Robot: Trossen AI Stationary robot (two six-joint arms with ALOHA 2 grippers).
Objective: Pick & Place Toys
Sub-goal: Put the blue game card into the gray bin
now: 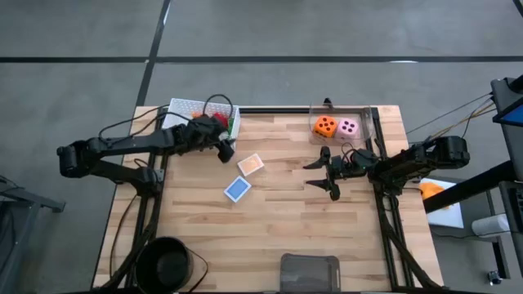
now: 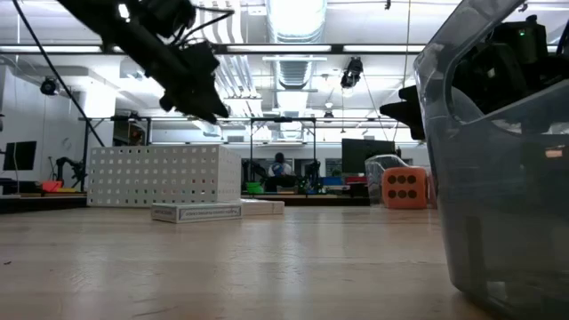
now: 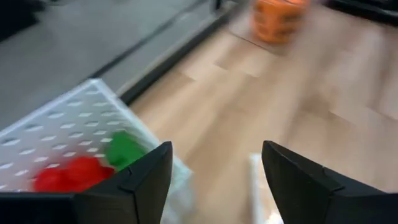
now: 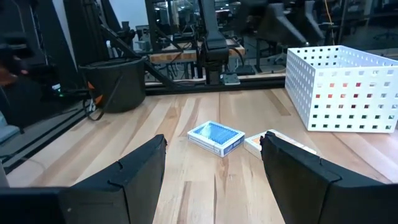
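Left pincer (image 1: 226,152) hangs above the bench (image 1: 278,229) just beside the basket (image 1: 186,109), its two dark, smooth, wedge-shaped fingers (image 3: 146,180) spread apart with nothing between them. Through the white perforated basket's open top, the left wrist view shows a red brick (image 3: 65,174) and a green brick (image 3: 124,149) lying inside, both glossy plastic. On the pale wood planks near the pincer lie two flat rectangular card boxes: the peach box (image 1: 251,164) closest, the blue box (image 1: 237,189) just beyond it, each turned corner-on to the bench edges and lying apart from the other. Farther along the back edge a clear tray (image 1: 372,122) holds two rounded, dotted dice side by side, the orange die (image 1: 325,126) with dark spots and the pink die (image 1: 349,126) beside it. Right pincer (image 1: 325,174) hovers in front of that tray, released and empty, pointing toward the card boxes. A dark round bucket (image 1: 167,263) sits at the bench's front corner.
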